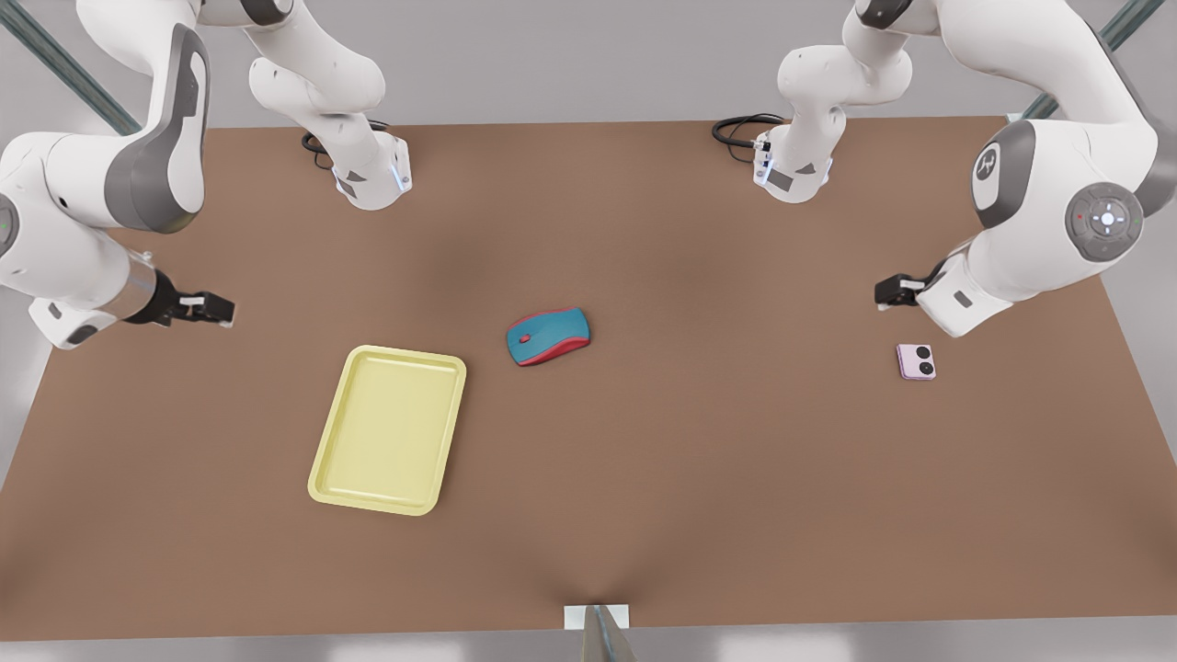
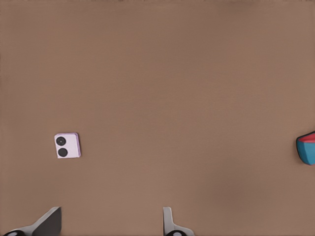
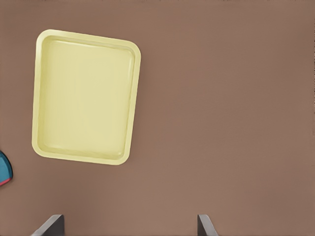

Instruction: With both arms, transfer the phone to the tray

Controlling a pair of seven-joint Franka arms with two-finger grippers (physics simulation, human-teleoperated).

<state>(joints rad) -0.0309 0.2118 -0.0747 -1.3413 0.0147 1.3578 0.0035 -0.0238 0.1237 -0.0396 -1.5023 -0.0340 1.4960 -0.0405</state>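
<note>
The tray [image 1: 387,429] is seen nearest the camera, flat on the table [image 1: 736,478], with the mouse [image 1: 548,336] just beyond its far corner. The phone [image 1: 916,360] lies lenses up, just below and in front of the left gripper [image 1: 888,292], untouched; its fingers [image 2: 169,222] are spread apart (nothing between them). The right gripper [image 1: 217,310] is held above the table beyond the tray, well apart from the phone, and its fingers [image 3: 51,225] are likewise spread wide.

Pale yellow tray [image 3: 84,97] flat on brown table [image 3: 221,123]; right gripper [image 3: 130,227] fingers spread; teal-and-red mouse [image 3: 4,169] at edge
</note>
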